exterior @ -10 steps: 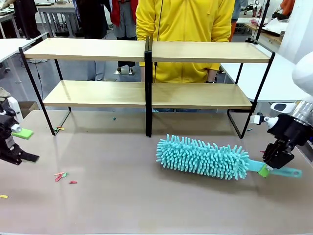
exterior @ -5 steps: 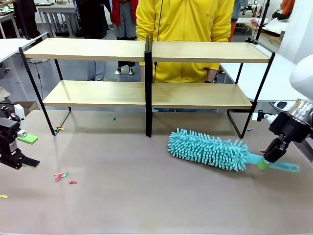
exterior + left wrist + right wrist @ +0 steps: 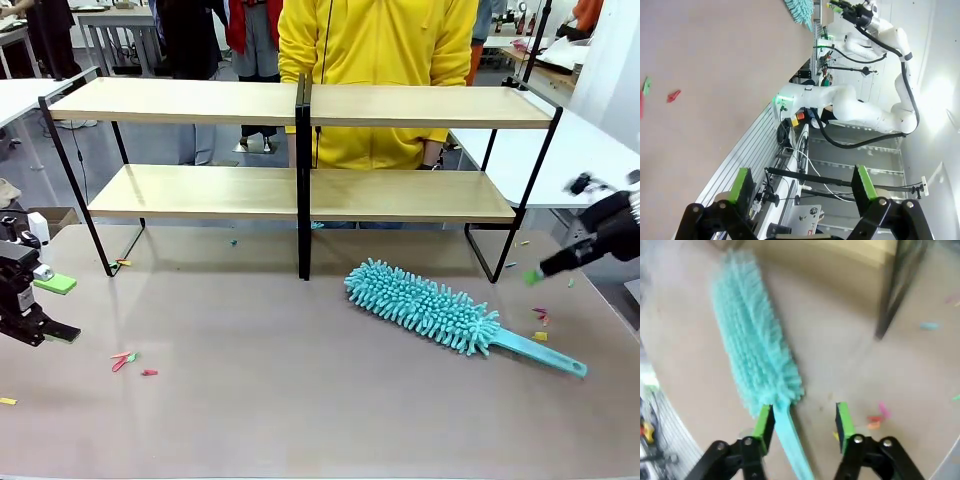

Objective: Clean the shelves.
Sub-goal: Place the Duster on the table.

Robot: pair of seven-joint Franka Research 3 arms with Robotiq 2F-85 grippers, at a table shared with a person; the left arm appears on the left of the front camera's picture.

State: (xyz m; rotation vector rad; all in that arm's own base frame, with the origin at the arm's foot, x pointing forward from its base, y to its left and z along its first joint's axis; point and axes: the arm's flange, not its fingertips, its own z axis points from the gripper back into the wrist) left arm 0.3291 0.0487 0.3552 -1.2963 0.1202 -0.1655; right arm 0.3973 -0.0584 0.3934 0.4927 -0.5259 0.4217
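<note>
On the near part of the large grey-brown tabletop, at about eight o'clock, the left gripper hangs well above the surface with its green-padded jaws spread apart and nothing between them; the left wrist view shows the same wide gap. A few small red and green scraps lie just beside it toward the middle. At about four o'clock lies a turquoise fluffy microfibre duster with a flat plastic handle, resting free on the tabletop, head toward the centre and handle toward the near right. The right gripper, blurred, sits at three o'clock, raised and apart from the handle; in the right wrist view its fingers stand parted with the handle lying loose below them. Farther off, at twelve o'clock, stand the shelves: a wide two-tier rack of four pale wooden boards on a thin black metal frame with a central black upright, all boards bare. Behind it stands a person in a yellow hooded top.
</note>
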